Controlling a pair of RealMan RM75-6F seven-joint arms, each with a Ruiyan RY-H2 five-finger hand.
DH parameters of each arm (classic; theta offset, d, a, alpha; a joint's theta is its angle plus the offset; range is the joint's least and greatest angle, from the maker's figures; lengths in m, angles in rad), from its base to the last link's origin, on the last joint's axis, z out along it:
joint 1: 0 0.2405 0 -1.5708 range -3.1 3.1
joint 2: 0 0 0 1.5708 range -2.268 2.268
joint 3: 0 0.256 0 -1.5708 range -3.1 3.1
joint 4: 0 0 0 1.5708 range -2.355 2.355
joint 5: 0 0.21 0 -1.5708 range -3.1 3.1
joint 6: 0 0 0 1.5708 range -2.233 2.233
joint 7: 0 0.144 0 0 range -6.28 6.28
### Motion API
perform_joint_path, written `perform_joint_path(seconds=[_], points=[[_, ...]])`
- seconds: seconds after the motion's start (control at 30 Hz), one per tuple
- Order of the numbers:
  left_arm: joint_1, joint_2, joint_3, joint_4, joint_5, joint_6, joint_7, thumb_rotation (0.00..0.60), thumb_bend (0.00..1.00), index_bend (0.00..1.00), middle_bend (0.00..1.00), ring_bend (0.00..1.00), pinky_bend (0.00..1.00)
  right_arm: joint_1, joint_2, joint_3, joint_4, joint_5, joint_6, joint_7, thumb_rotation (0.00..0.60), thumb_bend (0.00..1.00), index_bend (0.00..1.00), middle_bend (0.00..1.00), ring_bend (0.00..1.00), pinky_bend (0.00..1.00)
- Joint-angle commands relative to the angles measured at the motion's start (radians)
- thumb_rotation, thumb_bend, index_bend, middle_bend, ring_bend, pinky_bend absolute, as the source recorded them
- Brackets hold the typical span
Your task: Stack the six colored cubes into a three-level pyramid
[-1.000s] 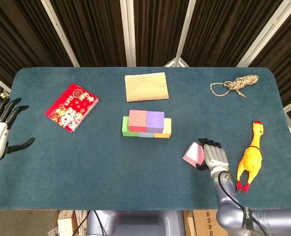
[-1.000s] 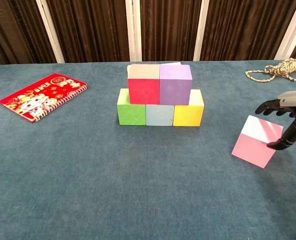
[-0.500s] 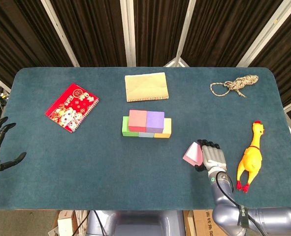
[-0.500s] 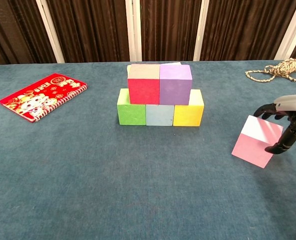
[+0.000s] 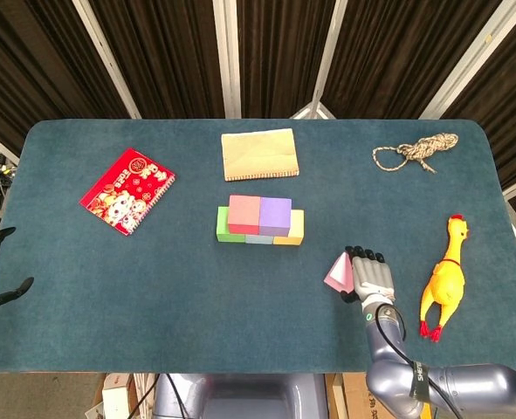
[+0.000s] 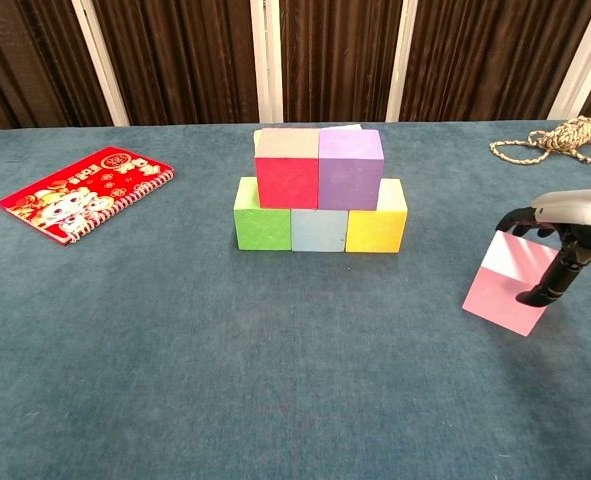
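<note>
Reaching for the tilted pink cube (image 6: 509,283) near the bench's (image 5: 153,305) front edge, the right hand's (image 5: 373,275) fingers (image 6: 555,282) are still open around it.

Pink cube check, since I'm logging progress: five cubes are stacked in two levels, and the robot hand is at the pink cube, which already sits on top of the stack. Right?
Not quite. The chest view shows the pink cube still on the table, tilted, right of the stack, with the right robot hand on it. Five cubes in two levels is correct.
</note>
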Motion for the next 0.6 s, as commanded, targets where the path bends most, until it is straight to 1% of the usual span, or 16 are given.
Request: perform_joint_path(seconds=[0.03,0.27,0.4,0.6], points=[[-0.008,-0.01,-0.022,-0.005,-0.053,-0.044,0.053,0.6,0.22,0.19,0.07,0.0,0.05,-0.002,0.005,0.003,0.006,0.003,-0.012,-0.006,0.6,0.34,0.09,0.08,0.0,0.0],[-0.008,-0.047,-0.04,0.049,-0.007,-0.026,-0.002,0.6,0.22,0.19,0.07,0.0,0.06,-0.013,0.002,-0.005,0.018,-0.011,-0.044,-0.008,0.6,0.34,0.09,0.08,0.0,0.0],[-0.007,-0.066,-0.053,0.091,0.015,-0.013,-0.041,0.6,0.22,0.19,0.07,0.0,0.06,-0.007,-0.016,0.0,0.033,-0.001,-0.045,-0.021,0.6,0.34,0.09,0.11,0.0,0.0],[-0.011,-0.086,-0.058,0.133,0.019,-0.026,-0.038,0.6,0.22,0.19,0.07,0.0,0.06,0.001,-0.048,0.017,0.064,0.016,-0.02,-0.037,0.6,0.34,0.09,0.14,0.0,0.0]])
